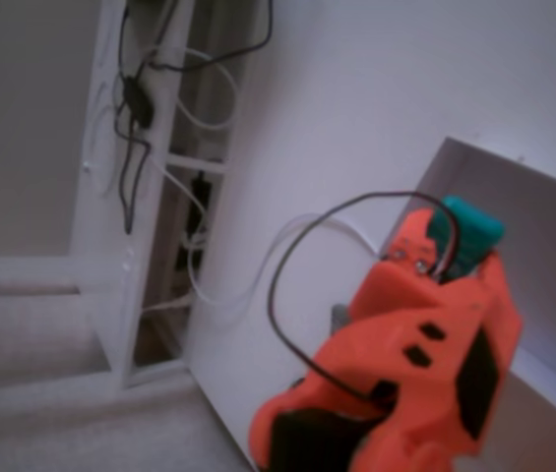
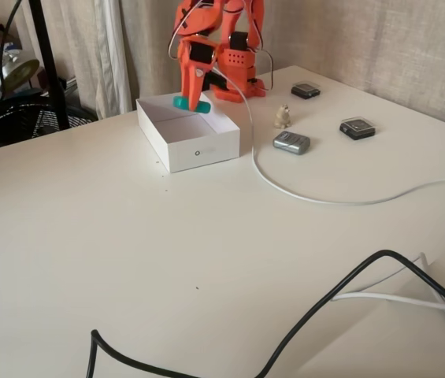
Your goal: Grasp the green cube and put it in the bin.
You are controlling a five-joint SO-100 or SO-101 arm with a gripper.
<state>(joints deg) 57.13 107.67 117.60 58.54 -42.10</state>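
Thick black cable (image 2: pixel 317 311) curls across the near table edge, well clear of the fingers. Orange plastic two-finger gripper (image 2: pixel 194 103) clenched on the small teal-green cube (image 2: pixel 193 105), rounded corners; the block sits between the fingertips, held just above the open interior of the shallow white rectangular bin (image 2: pixel 198 148). In a fixed view the cube (image 1: pixel 466 234) pokes out past the orange gripper (image 1: pixel 455 258), bin wall (image 1: pixel 553 388) beyond. Right of the fingers in the other fixed view: grey square block (image 2: pixel 291 142), two dark square blocks (image 2: pixel 357 127) farther off, white cable (image 2: pixel 340 200) trailing over the white table (image 2: pixel 127 252).
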